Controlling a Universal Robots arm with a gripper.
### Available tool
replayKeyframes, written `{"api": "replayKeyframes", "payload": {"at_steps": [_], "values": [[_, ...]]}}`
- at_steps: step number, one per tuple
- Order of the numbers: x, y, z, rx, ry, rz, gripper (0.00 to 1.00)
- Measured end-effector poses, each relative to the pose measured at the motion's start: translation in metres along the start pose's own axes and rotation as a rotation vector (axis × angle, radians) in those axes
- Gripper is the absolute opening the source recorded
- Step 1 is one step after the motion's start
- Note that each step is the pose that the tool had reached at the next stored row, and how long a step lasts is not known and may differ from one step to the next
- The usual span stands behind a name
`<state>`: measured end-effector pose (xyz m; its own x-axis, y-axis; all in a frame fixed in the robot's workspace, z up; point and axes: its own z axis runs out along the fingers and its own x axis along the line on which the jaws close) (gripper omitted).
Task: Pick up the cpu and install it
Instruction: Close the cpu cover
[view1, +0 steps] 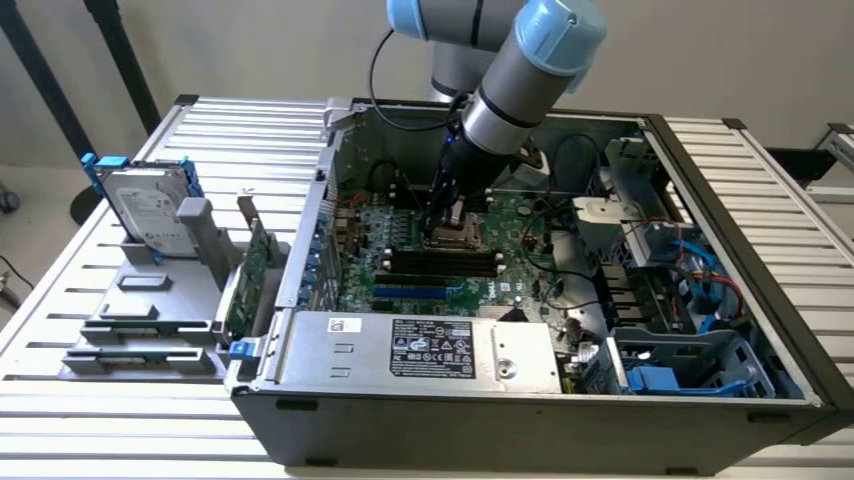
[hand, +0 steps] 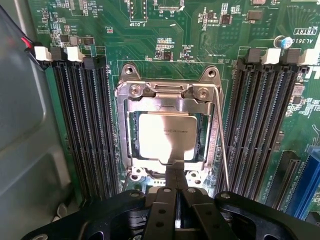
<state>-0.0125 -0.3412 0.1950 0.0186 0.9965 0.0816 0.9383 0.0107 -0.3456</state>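
Observation:
The cpu, a flat square chip with a dull silver top, lies flat inside the metal-framed socket on the green motherboard. My gripper hangs just over the chip's edge, its two black fingers pressed together and shut with nothing between them. Whether the tips touch the chip I cannot tell. The socket's thin wire lever runs along one side of the frame. In the exterior view my gripper reaches down into the open computer case onto the socket.
Rows of black memory slots flank the socket on both sides. A silver power supply sits at the case's front. A hard drive in blue brackets and a green card stand in grey holders at the exterior view's left.

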Motion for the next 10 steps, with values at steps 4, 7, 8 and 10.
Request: {"api": "replayKeyframes", "payload": {"at_steps": [4, 7, 8, 10], "values": [[0.0001, 0.0000, -0.0001, 0.0015, 0.0016, -0.001, 0.11], [0.0001, -0.0015, -0.0027, 0.0081, 0.0027, 0.000, 0.11], [0.0001, -0.0022, -0.0036, 0.0107, 0.0031, 0.000, 0.11], [0.0000, -0.0042, -0.0047, 0.0148, 0.0043, 0.000, 0.11]]}}
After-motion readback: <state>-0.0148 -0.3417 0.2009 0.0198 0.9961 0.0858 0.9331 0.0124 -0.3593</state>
